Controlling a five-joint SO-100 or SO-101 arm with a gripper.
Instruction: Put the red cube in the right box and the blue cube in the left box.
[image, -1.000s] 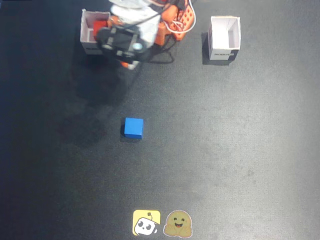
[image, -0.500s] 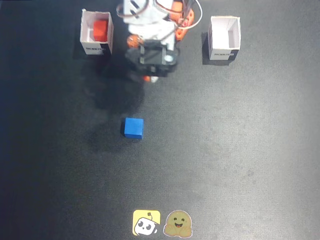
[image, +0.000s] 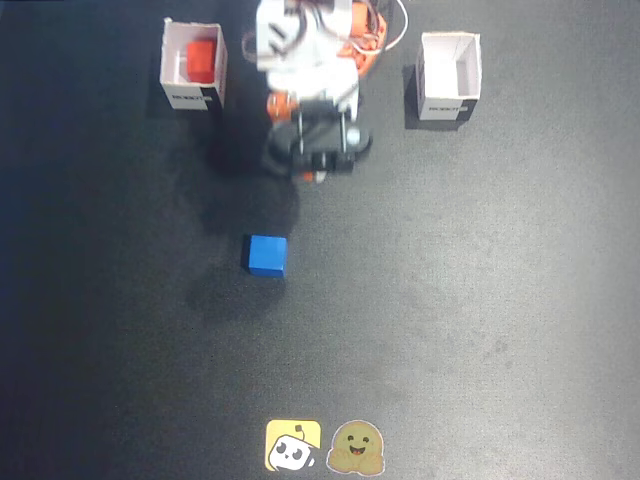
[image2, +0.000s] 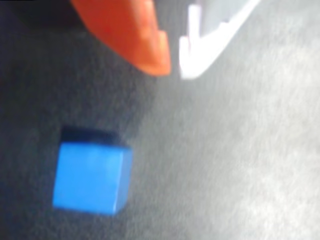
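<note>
The blue cube (image: 267, 255) is seen lying flat on the dark mat (image: 480, 320), well below both boxes in the fixed view. The gripper (image2: 175, 67) is held above the mat just up and right of that cube in the wrist view, its 2 fingertips nearly together with nothing between them. The red cube (image: 203, 60) is seen inside the left box (image: 192, 98), up-left of the blue cube; the right box (image: 448, 105) stands up-right.

White housings and orange joint parts are seen on the arm (image: 305, 60); white cables are looped at its base; the gripper (image2: 175, 65) is made of one orange and one white finger.
</note>
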